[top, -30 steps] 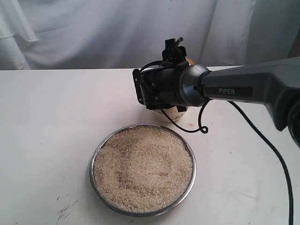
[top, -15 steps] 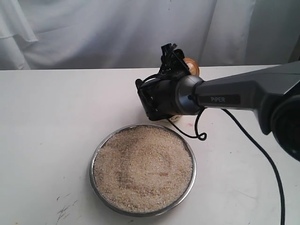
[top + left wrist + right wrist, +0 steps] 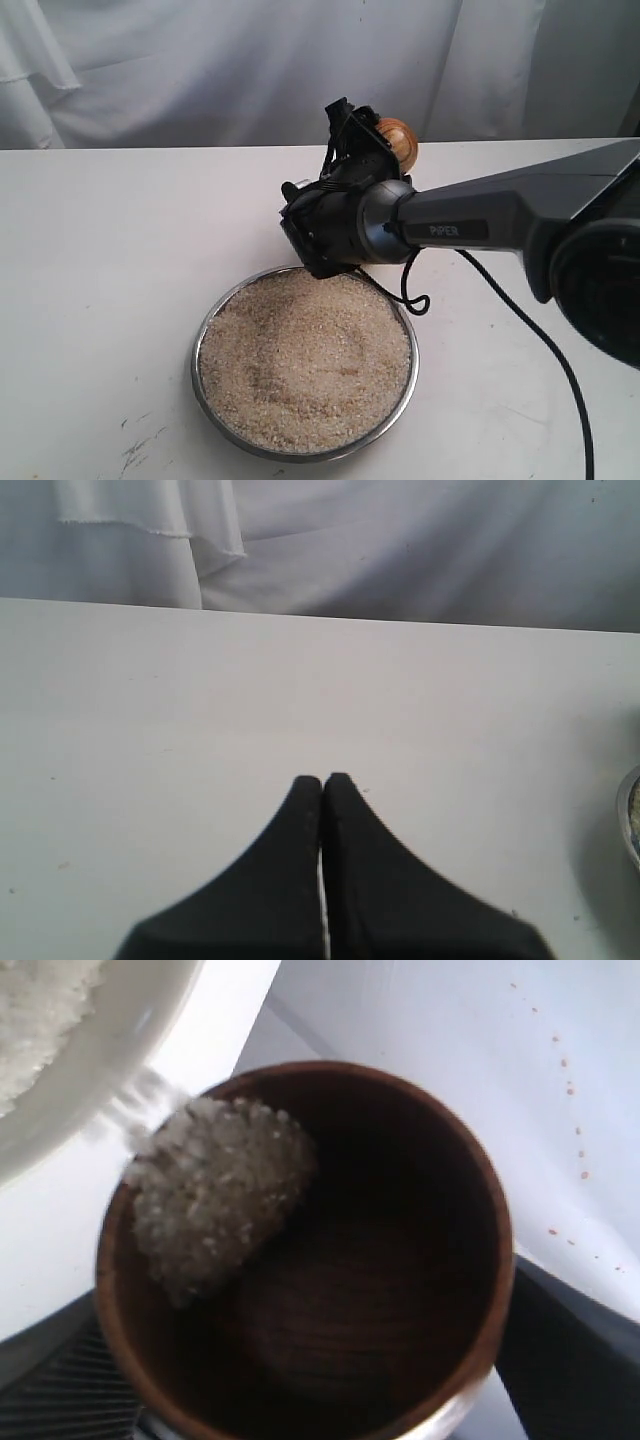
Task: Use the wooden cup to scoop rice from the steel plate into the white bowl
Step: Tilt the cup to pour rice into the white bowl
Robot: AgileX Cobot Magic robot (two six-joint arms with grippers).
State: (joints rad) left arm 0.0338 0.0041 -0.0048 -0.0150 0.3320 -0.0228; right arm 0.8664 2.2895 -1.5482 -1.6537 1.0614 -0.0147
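Observation:
The wooden cup (image 3: 395,143) is held tipped on its side behind the steel plate (image 3: 205,335), with my right gripper's jaws held apart by it. In the right wrist view, a clump of rice (image 3: 215,1190) lies against the low side of the wooden cup (image 3: 400,1260). Grains slide over its lip toward the white bowl (image 3: 100,1055), which holds some rice (image 3: 30,1000). In the exterior view the bowl is hidden behind my right wrist. The plate is filled with rice (image 3: 305,360). My left gripper (image 3: 322,780) is shut and empty over bare table.
My right arm (image 3: 500,220) reaches in from the right, and its black cable (image 3: 545,350) trails over the table beside the plate. A white cloth (image 3: 200,70) hangs behind the table. The plate's edge (image 3: 632,820) shows in the left wrist view.
My right wrist has moved left and rolled, tipping the wooden cup further. The bowl that showed under the wrist is now covered. The left gripper's earlier state is not shown.

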